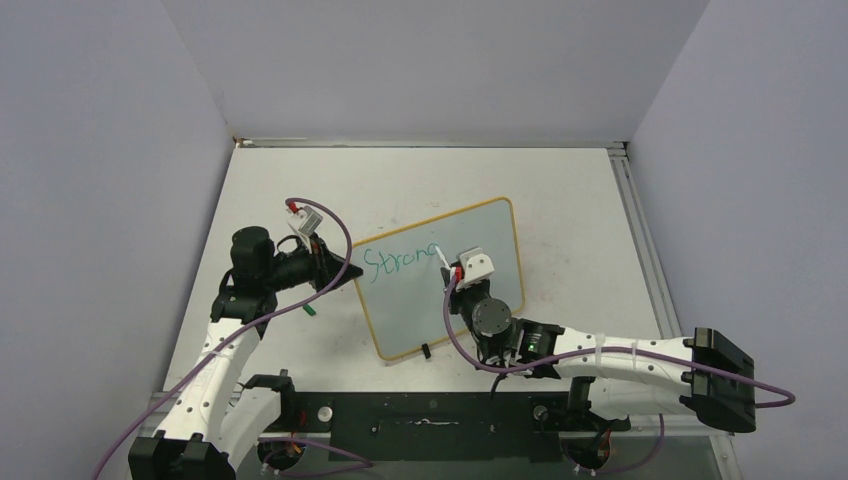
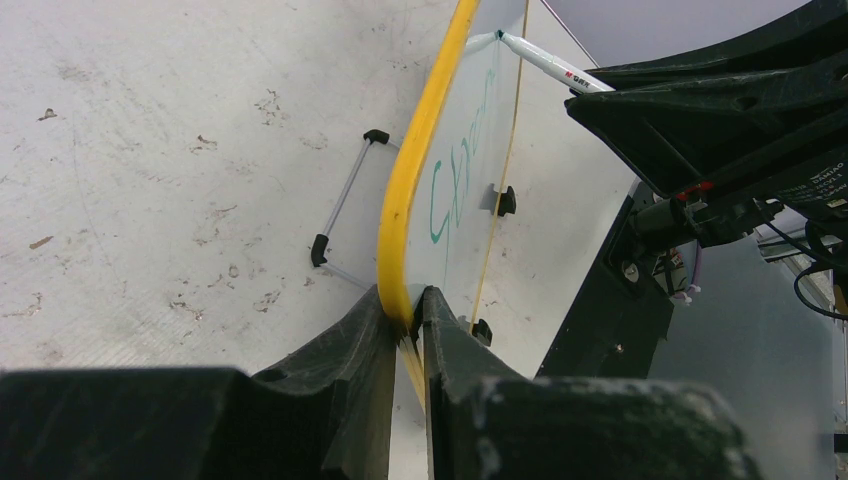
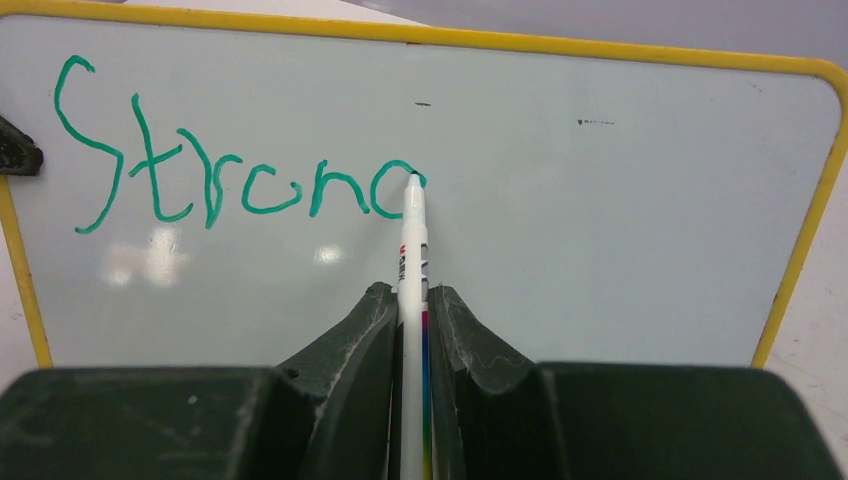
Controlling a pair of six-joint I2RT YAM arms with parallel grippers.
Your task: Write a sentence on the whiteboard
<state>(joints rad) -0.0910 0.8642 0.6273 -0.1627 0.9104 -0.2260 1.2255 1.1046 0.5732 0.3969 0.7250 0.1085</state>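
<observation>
My left gripper (image 2: 405,305) is clenched on the yellow-framed left edge of the whiteboard (image 1: 425,310). The board sits skewed near the middle of the table (image 1: 570,200), with its right end angled toward the far edge. My right gripper (image 3: 411,305) grasps a white marker (image 3: 413,245), whose tip touches the board at the last, rounded letter. The green sentence (image 3: 240,175) reads "Stron" plus that round letter and runs along the board's far long edge. A wire stand (image 2: 340,200) shows behind the board.
</observation>
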